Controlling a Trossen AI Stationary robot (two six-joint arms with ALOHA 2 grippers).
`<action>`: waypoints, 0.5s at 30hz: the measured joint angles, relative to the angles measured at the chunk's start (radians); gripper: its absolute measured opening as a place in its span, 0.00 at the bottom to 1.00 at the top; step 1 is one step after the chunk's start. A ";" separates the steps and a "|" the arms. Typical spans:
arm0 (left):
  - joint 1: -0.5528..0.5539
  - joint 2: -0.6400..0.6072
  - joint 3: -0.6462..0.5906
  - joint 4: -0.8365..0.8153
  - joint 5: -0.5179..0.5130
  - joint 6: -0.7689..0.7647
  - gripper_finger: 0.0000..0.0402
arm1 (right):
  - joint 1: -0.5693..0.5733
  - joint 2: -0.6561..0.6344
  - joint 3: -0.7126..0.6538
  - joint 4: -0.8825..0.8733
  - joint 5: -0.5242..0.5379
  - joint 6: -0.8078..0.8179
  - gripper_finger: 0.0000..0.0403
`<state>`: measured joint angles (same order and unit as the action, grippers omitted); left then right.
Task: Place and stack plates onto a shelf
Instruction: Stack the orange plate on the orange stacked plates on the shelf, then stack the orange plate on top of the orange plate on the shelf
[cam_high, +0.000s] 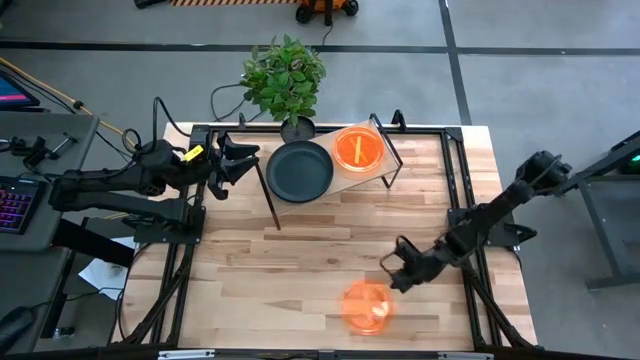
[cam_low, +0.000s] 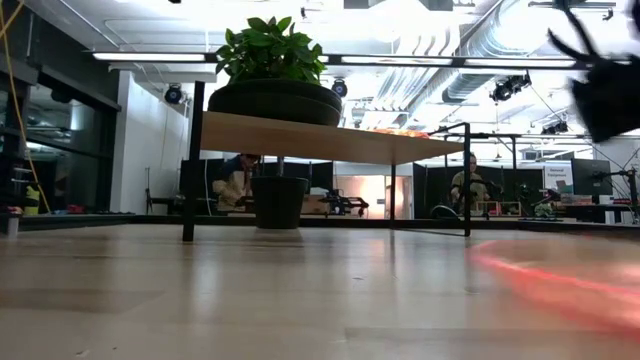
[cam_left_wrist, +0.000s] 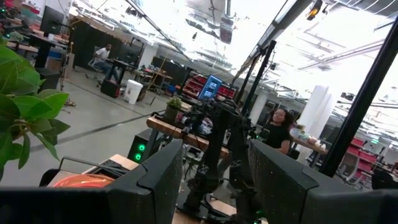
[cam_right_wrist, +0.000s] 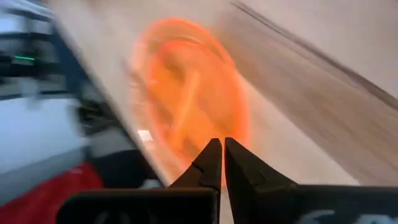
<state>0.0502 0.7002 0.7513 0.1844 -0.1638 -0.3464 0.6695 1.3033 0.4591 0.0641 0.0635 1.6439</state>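
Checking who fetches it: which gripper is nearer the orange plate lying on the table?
Right gripper sits just beside the orange plate; left gripper is far off by the shelf.

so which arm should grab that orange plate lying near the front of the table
Right. The right gripper hangs just beside that orange plate, fingers nearly closed. The left gripper is open, far back by the shelf, where the other plates already sit.

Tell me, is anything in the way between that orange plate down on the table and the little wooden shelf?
Nothing visible: bare tabletop lies between the translucent orange plate and the small light-wood shelf. The shelf already holds a dark grey plate and another orange plate. The right claw hovers beside the table plate.
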 joint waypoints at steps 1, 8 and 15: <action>0.000 0.000 0.000 0.000 0.000 0.000 0.43 | -0.021 0.000 0.000 0.046 0.000 -0.029 0.00; 0.000 0.000 0.000 0.000 0.000 -0.001 0.43 | -0.135 -0.002 0.002 0.200 -0.019 -0.126 0.00; 0.000 0.000 0.000 0.000 0.000 -0.018 0.43 | -0.122 -0.001 0.002 0.178 -0.046 -0.095 0.01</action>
<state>0.0502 0.7002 0.7513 0.1848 -0.1635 -0.3649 0.5471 1.3019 0.4610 0.2426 0.0177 1.5493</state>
